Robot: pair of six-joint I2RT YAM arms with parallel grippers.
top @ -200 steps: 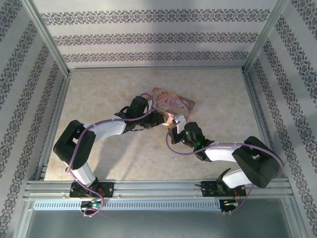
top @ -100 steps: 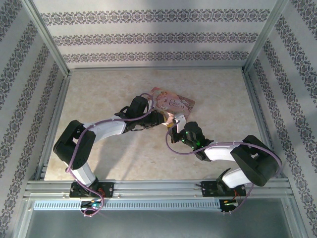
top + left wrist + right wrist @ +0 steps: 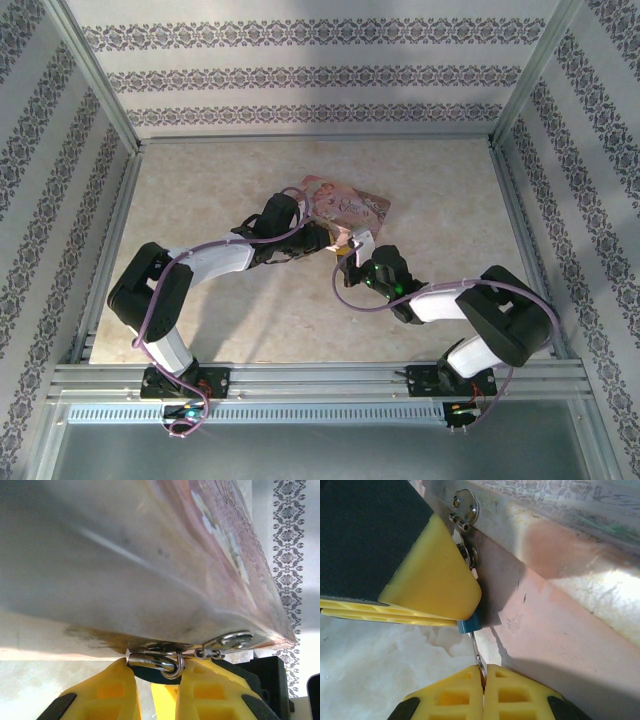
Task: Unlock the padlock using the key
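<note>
At centre of the top view, against the clasp point(image 3: 232, 641) of the pink tin point(image 3: 350, 205), the left gripper point(image 3: 155, 672) pinches the padlock point(image 3: 468, 625) to steady it; the right gripper point(image 3: 483, 672), fingers closed on the key point(image 3: 476, 652) (blade apparently at the keyhole), sits lower centre of its own view, aligned for the turn.

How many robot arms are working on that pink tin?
2. The left arm reaches in from the left to the pink tin's near edge. The right arm reaches in from the right and meets it there. No others seem hidden.
</note>
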